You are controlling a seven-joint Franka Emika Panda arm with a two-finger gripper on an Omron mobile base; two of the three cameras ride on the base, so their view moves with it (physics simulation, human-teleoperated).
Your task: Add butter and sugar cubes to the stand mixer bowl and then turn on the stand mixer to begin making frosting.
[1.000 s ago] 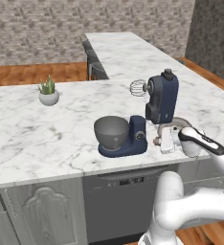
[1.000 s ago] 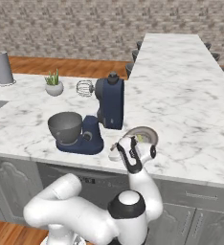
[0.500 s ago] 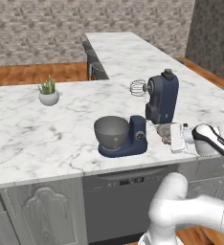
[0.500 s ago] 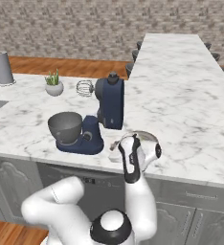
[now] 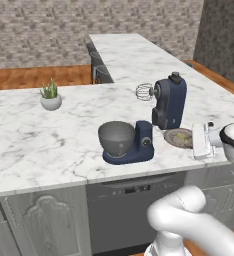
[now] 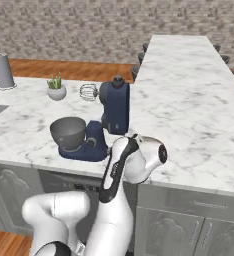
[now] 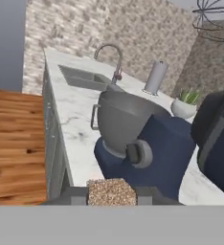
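marble counter (image 5: 44, 145) carries the stand mixer (image 5: 154, 120), long axis running 9 to 3, head tilted back, whisk (image 5: 144, 92) up. stand mixer bowl (image 5: 117, 138) sits at its 9 o'clock end. gripper (image 7: 111, 194), at the mixer's 3 o'clock, clamps a speckled block (image 7: 111, 191).

Colours on my screens: navy, grey, white marble.
I see the navy-blue stand mixer (image 5: 166, 107), its dull-grey stand mixer bowl (image 5: 117, 138), a grey-veined white marble counter (image 5: 34, 140), a green plant in a white pot (image 5: 50, 97), and a speckled brown block (image 7: 111, 191).
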